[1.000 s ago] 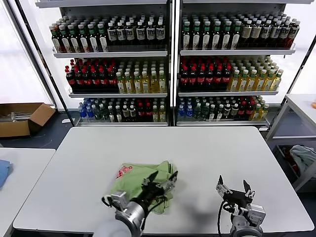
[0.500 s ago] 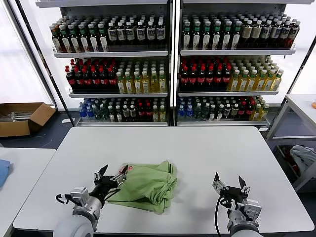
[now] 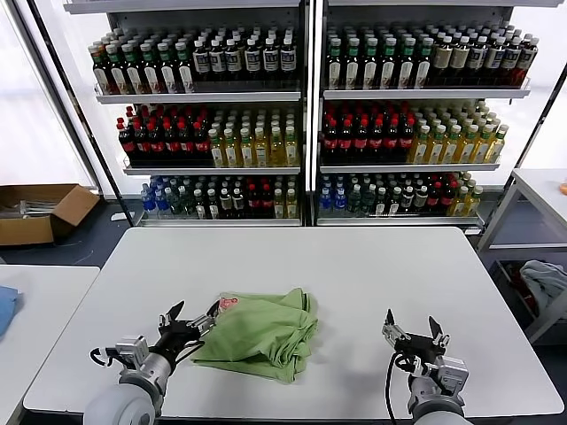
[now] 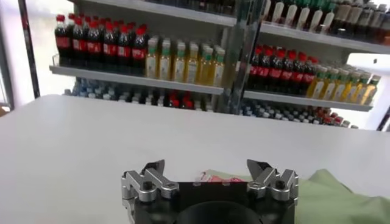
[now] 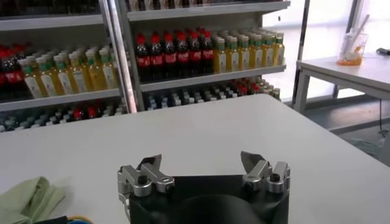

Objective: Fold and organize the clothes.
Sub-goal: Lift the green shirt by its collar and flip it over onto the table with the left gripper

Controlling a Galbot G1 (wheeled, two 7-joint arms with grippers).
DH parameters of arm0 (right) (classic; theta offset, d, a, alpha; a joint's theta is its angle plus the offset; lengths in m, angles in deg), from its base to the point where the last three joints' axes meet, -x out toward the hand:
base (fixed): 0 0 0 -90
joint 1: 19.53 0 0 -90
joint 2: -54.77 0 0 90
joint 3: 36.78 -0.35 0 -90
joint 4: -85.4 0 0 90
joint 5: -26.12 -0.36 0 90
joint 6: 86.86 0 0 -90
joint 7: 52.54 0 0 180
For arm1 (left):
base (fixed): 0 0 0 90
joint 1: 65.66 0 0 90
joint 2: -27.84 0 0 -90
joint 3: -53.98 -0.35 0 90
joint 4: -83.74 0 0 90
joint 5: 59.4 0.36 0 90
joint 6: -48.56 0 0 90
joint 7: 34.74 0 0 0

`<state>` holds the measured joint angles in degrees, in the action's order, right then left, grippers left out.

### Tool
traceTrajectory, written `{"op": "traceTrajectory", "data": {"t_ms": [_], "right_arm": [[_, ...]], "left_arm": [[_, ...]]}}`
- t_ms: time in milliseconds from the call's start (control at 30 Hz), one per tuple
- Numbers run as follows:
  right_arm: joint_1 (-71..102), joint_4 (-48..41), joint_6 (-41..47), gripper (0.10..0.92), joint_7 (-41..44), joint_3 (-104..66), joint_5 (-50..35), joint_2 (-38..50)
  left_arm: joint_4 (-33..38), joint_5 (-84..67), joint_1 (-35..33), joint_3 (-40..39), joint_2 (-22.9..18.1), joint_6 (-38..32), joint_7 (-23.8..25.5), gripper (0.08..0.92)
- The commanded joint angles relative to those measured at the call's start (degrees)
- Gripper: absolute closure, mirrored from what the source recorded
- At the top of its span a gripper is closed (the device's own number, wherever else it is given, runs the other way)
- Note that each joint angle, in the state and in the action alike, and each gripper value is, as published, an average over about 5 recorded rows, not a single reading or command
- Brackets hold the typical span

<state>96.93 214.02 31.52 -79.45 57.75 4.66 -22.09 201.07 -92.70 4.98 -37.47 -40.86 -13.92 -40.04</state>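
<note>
The clothes [image 3: 261, 334] lie as a loosely folded light green shirt on the white table [image 3: 354, 266], with a bit of red-and-white print at the left corner. My left gripper [image 3: 192, 317] stands open just left of that corner, nothing between its fingers. In the left wrist view the left gripper [image 4: 208, 168] is open, with the print edge and green cloth [image 4: 341, 195] just beyond it. My right gripper [image 3: 414, 326] is open near the table's front right, well apart from the shirt. The right wrist view shows the right gripper [image 5: 201, 161] open over bare table, the shirt [image 5: 27, 198] far aside.
Shelves of bottles [image 3: 301, 115] stand behind the table. A second table [image 3: 35, 301] sits at the left, a cardboard box [image 3: 40, 212] on the floor beyond it. Another table [image 3: 540, 190] and a bin of cloth [image 3: 545, 283] are at the right.
My left gripper has drawn back from over the shirt to the left of it, open. The shirt lies much as before. The right gripper has barely moved.
</note>
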Motion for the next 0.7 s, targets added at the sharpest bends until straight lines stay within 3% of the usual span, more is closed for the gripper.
{"op": "traceTrajectory", "data": {"t_ms": [33,700], "right_arm": [[-0.1,-0.2,0.0,0.203,0.0,0.1,0.2,-0.3],[0.8,-0.4,-0.6,0.203,0.1,0.6,0.1,-1.4]], "left_arm": [[-2.6,-4.7,0.3,0.4,0.2,1.1,0.7,0.177],[-7.2,-1.8,1.0,-1.9,-0.6,0.7,2.8,0.177]]}}
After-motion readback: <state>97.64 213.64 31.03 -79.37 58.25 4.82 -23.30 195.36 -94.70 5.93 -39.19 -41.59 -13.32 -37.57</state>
